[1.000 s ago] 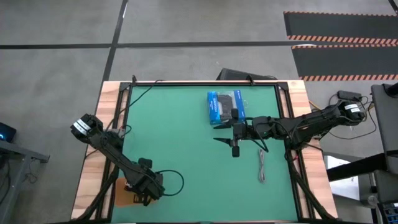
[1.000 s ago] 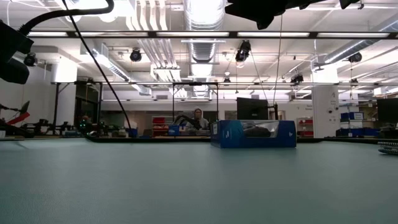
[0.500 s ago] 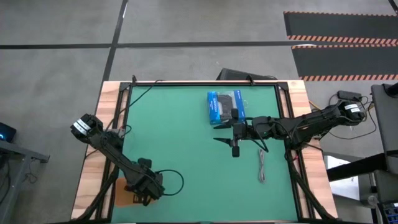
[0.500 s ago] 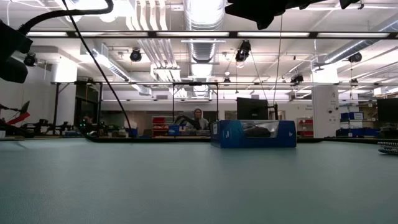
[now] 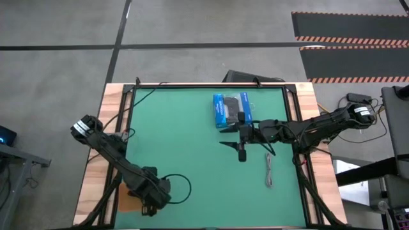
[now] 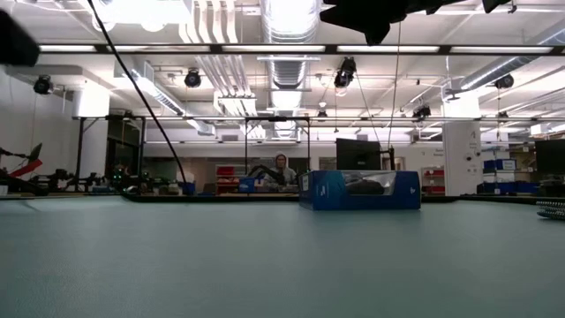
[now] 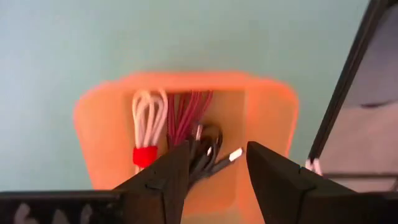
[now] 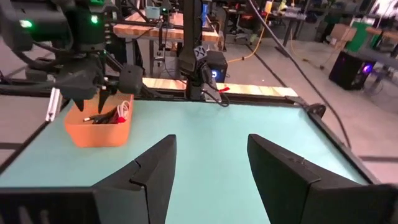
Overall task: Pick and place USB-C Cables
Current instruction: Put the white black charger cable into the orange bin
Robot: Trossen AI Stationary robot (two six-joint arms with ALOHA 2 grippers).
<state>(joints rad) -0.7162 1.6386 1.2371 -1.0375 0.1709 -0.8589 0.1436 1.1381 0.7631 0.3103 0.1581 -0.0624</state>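
Note:
An orange bin (image 7: 186, 99) stands at the table's near left corner, also seen in the high view (image 5: 128, 199) and the right wrist view (image 8: 99, 127). Inside it lie a white cable with a red tie (image 7: 148, 124), a red cable (image 7: 186, 115) and a black cable (image 7: 205, 152). My left gripper (image 7: 217, 171) hovers open just above the bin (image 5: 146, 202). The grey cable (image 5: 269, 171) lies stretched on the mat right of centre, and shows at the low view's right edge (image 6: 552, 209). My right gripper (image 5: 231, 145) hangs open above mid-table (image 8: 208, 168).
A blue-and-black packaged box (image 5: 230, 108) rests on the far part of the mat, also in the low view (image 6: 357, 190). The green mat (image 5: 185, 140) is bare between the bin and the grey cable. A black frame rail (image 7: 348, 81) runs beside the bin. A person sits far behind the table (image 6: 281, 168).
My left arm has shifted, and its gripper has moved slightly toward the table's near edge over the bin. In the low view its dark part at the upper left has mostly left the picture. The right arm and the cables have kept still.

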